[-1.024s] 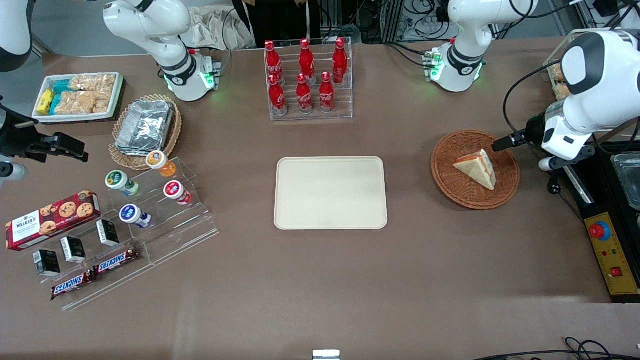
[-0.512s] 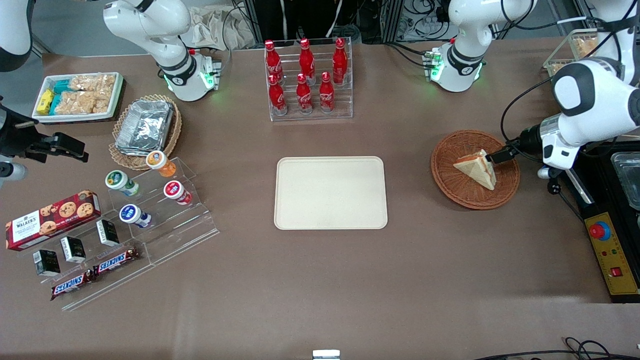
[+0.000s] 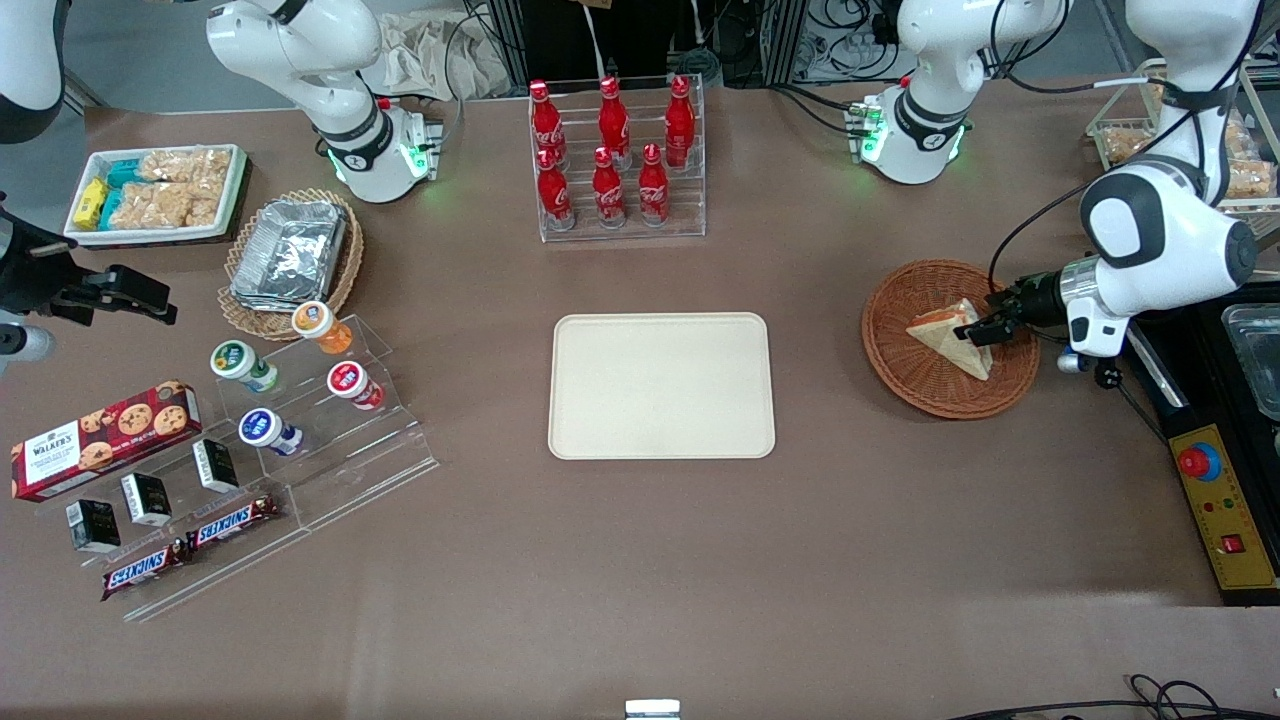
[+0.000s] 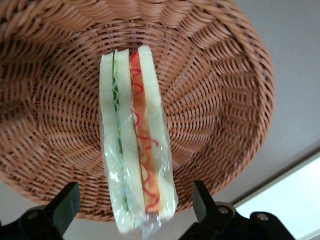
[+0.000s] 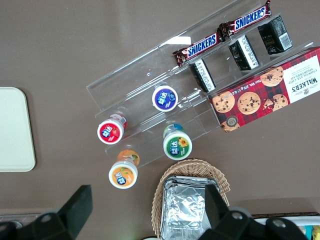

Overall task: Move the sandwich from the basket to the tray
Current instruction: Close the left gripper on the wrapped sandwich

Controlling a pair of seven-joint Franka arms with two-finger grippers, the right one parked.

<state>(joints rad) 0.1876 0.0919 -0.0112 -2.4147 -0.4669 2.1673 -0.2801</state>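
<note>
Not much done yet on my end: the sandwich [image 4: 136,145] sits in the basket [image 3: 950,338], and the tray [image 3: 661,386], toward the parked arm's end of the table from the basket, is bare. My end effector [image 4: 137,212] is spread wide above the sandwich, coming down, nothing gripped. Grab, lift and carry are all left. Sandwich looks plastic-wrapped: white bread, green and red-orange layers.

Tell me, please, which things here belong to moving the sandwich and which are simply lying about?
Job: sandwich in the basket; tray, bare; gripper, open, its fingers still above the sandwich.

Lying about: cola bottles, foil containers, yogurt cups, Snickers bars, cookie box, snack tray.
</note>
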